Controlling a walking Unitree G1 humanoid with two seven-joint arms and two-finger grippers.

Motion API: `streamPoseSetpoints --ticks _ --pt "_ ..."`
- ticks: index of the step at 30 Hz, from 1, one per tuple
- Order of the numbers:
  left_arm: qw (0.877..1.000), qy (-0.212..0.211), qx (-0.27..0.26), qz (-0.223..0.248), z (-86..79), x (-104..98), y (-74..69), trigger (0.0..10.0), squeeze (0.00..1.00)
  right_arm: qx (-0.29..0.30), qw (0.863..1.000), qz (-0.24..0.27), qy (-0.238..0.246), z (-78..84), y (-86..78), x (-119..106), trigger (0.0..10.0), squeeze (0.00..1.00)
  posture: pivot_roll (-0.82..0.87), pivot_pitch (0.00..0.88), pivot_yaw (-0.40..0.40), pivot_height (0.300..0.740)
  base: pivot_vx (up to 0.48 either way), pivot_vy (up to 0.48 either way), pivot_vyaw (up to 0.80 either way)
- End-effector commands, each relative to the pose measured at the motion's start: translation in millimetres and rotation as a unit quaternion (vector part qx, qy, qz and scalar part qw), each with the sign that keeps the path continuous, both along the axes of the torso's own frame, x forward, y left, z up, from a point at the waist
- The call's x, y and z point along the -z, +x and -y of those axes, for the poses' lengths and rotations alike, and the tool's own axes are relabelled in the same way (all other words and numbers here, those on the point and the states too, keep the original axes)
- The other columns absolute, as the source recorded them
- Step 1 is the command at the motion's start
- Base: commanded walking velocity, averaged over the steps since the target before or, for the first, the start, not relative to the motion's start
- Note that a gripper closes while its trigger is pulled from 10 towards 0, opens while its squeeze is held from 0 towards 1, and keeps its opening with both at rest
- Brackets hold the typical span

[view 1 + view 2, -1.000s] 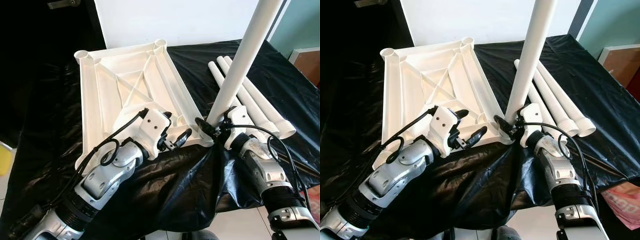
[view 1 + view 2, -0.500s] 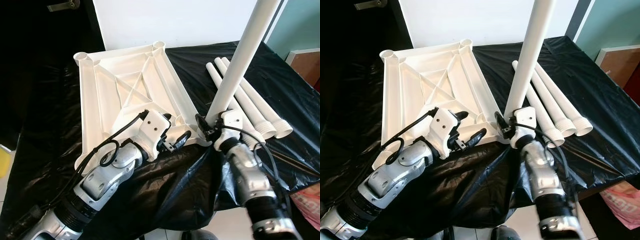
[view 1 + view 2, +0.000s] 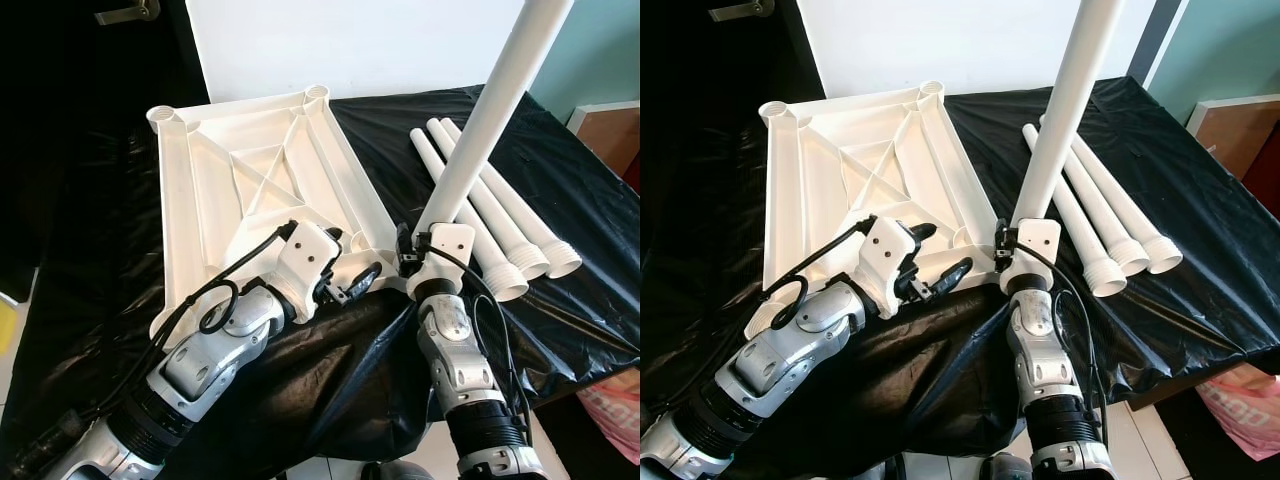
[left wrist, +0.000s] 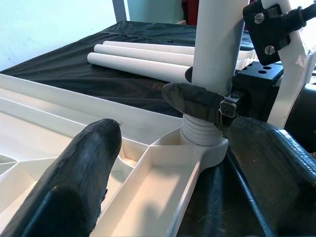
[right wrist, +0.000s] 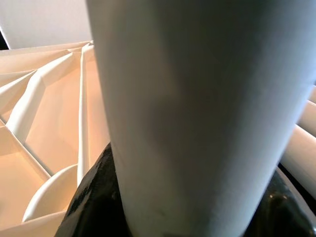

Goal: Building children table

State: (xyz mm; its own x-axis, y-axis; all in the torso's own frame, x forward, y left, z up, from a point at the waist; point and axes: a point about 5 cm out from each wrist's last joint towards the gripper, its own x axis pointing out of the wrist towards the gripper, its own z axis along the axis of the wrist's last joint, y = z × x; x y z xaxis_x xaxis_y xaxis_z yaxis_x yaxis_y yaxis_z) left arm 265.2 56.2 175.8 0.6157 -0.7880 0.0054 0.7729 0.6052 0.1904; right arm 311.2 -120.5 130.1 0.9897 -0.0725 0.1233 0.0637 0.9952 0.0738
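While L gripper hovers fingers spread above tabletop, R gripper clamps upright leg.

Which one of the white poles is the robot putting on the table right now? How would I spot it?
Find the big white tabletop lying upside down on the black cloth. At its near right corner, one white table leg stands up, its threaded end in the corner socket, with the right gripper shut around its base. The three spare legs lie flat on the cloth beside it.
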Motion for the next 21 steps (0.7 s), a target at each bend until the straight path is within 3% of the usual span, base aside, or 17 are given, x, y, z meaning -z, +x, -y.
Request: streamPoseSetpoints --ticks 1,10,11,21 --pt "0.990 0.029 0.137 -0.021 8.5 5 -12.7 10.0 0.00 0.020 0.998 -0.054 0.008 6.6 -4.8 21 10.0 0.00 0.00 0.110 -0.005 0.740 0.000 0.000 0.00" --pt "0.990 0.031 0.135 -0.020 7.4 5 -11.8 10.0 0.00 0.029 0.999 -0.045 0.009 7.7 -5.7 18 10.0 0.00 0.00 0.111 -0.005 0.740 0.000 0.000 0.00" --pt "0.990 0.031 0.134 -0.019 7.0 5 -11.2 10.0 0.00 0.014 0.999 -0.033 0.011 7.4 -5.3 15 10.0 1.00 0.00 0.115 0.002 0.740 0.000 0.000 0.00" --pt "0.990 0.030 0.137 -0.018 9.2 6 -8.1 10.0 0.00 -0.089 0.996 0.018 -0.024 37.6 -0.8 -3 10.0 1.00 -0.04 0.109 0.016 0.740 0.000 0.000 0.00"
